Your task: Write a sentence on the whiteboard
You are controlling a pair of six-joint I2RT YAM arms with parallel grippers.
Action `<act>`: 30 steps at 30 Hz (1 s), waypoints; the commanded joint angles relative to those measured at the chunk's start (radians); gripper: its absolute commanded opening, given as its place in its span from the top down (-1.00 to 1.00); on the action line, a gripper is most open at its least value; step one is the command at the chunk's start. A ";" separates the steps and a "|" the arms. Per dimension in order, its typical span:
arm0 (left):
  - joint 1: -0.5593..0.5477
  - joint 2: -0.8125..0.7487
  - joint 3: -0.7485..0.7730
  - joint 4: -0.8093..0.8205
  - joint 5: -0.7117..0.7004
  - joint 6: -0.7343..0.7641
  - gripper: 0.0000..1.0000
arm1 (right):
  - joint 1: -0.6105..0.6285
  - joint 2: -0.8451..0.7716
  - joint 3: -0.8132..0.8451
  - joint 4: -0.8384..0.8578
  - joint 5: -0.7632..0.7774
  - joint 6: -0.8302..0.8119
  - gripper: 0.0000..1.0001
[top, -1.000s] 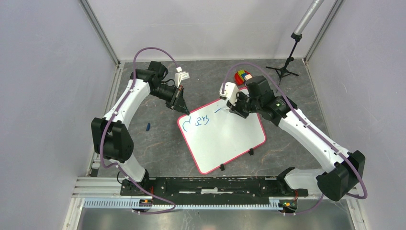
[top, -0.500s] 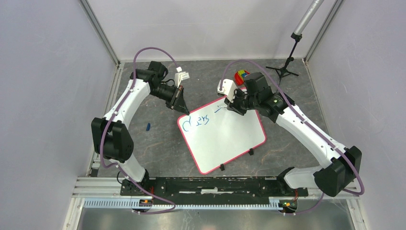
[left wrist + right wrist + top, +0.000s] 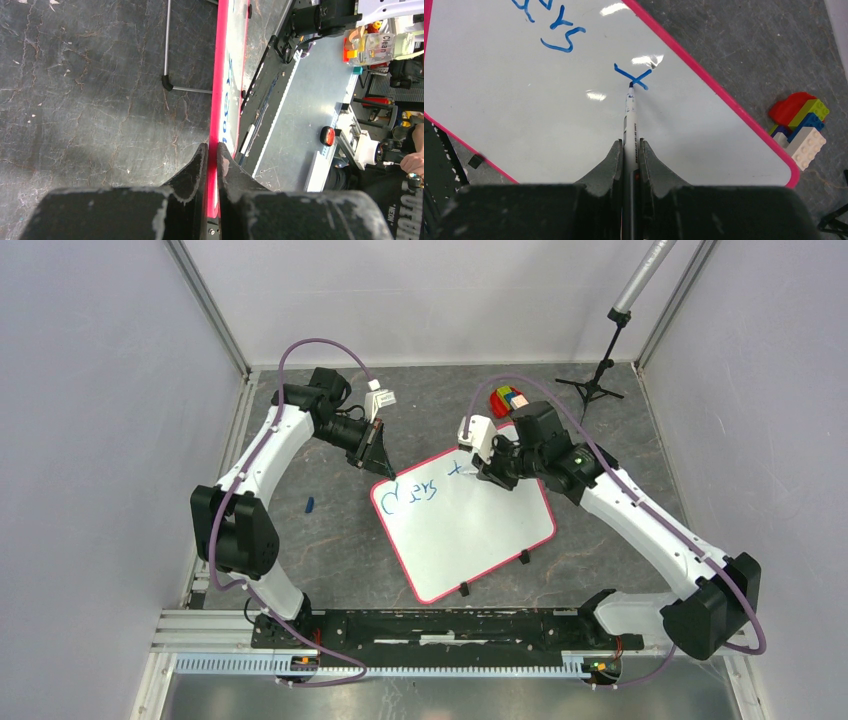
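From above, the board (image 3: 470, 530) is propped up on the dark bench (image 3: 330, 550), turned at an angle between the two arms, with two black clips on its near edge. The blue writing (image 3: 415, 494) runs along the far-left part: a big open loop, a few small letters, then a small cross further right. The left gripper (image 3: 384, 474) is at the board's far-left corner. The right gripper (image 3: 489, 469) hangs over the far edge, just beside the cross. A pile of coloured blocks (image 3: 508, 398) sits just beyond the board, a small blue bit (image 3: 310, 504) lies well off to the left, and a black tripod (image 3: 597, 380) stands at the far right.

In the left wrist view, the left gripper (image 3: 212, 147) is nearly closed, its two fingers pinching the board's pink rim. The board (image 3: 236, 40) shows edge-on, running away from the fingers, with streaks of the writing (image 3: 226, 112) just visible on it.

In the right wrist view, the right gripper (image 3: 630, 145) is clamped tight on a marker (image 3: 630, 125) that points straight out from between the fingers. The marker's blue tip touches the board (image 3: 524, 115) at the lower end of the cross. More of the writing (image 3: 559, 32) lies up and to the left. The blocks (image 3: 801, 120) rest on the bench just past the board's pink rim at the right.
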 commanded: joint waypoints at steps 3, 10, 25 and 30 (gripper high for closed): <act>-0.025 0.019 0.011 -0.021 -0.002 0.049 0.95 | -0.001 -0.037 -0.059 -0.005 -0.006 0.007 1.00; -0.025 0.018 0.009 -0.021 0.000 0.049 0.95 | -0.002 -0.037 -0.039 -0.018 0.051 -0.020 1.00; -0.024 0.016 0.008 -0.021 0.006 0.049 0.95 | -0.013 -0.034 0.051 -0.044 0.065 -0.028 1.00; -0.024 0.015 0.010 -0.021 0.008 0.052 0.95 | -0.027 -0.021 0.056 -0.031 0.065 -0.027 1.00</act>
